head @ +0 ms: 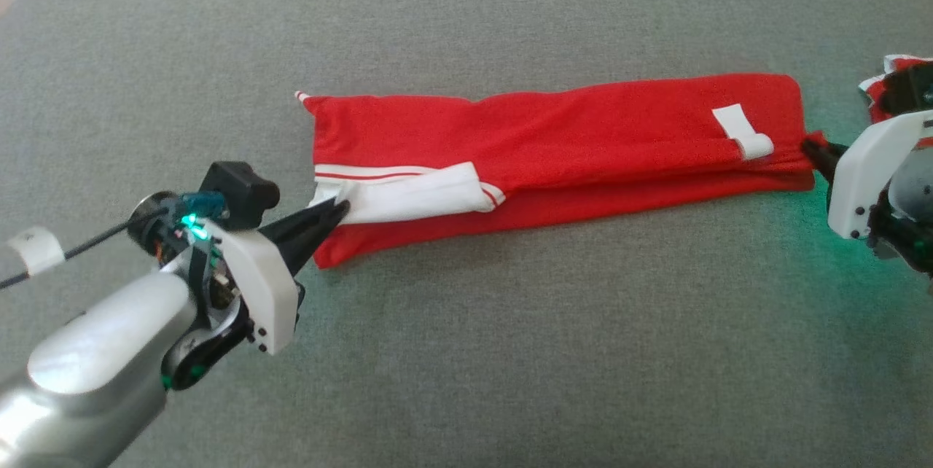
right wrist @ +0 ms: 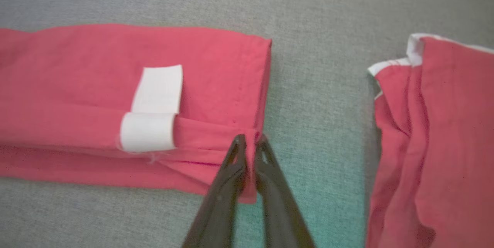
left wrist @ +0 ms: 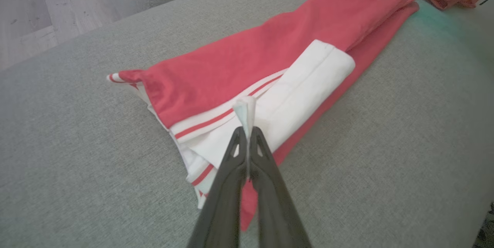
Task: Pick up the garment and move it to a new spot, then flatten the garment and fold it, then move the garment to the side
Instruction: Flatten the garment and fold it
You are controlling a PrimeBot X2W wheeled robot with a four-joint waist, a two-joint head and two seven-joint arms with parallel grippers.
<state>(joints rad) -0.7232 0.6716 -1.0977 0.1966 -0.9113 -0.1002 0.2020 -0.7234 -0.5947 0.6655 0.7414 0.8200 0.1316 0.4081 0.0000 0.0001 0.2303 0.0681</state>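
Slippage worries us: left fingers point(left wrist: 227, 186) clench the nine-o'clock white cuff point(left wrist: 308, 82), right fingers point(right wrist: 224, 186) pinch the three-o'clock hem point(right wrist: 264, 85) of the folded red garment point(head: 583, 125) on the grey fabric cushion point(head: 510, 351); uneven pulling could unfold it.

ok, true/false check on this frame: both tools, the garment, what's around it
1. The left tool pinches white fabric of the garment. True.
2. The right tool hangs open above the cloth. False: it is shut on the garment's red end corner.
3. The garment lies as a long folded strip on the grey cushion. True.
4. The white tag sits at the left tool's end. False: it is near the right tool's end.
5. A second red garment lies apart from the first. True.
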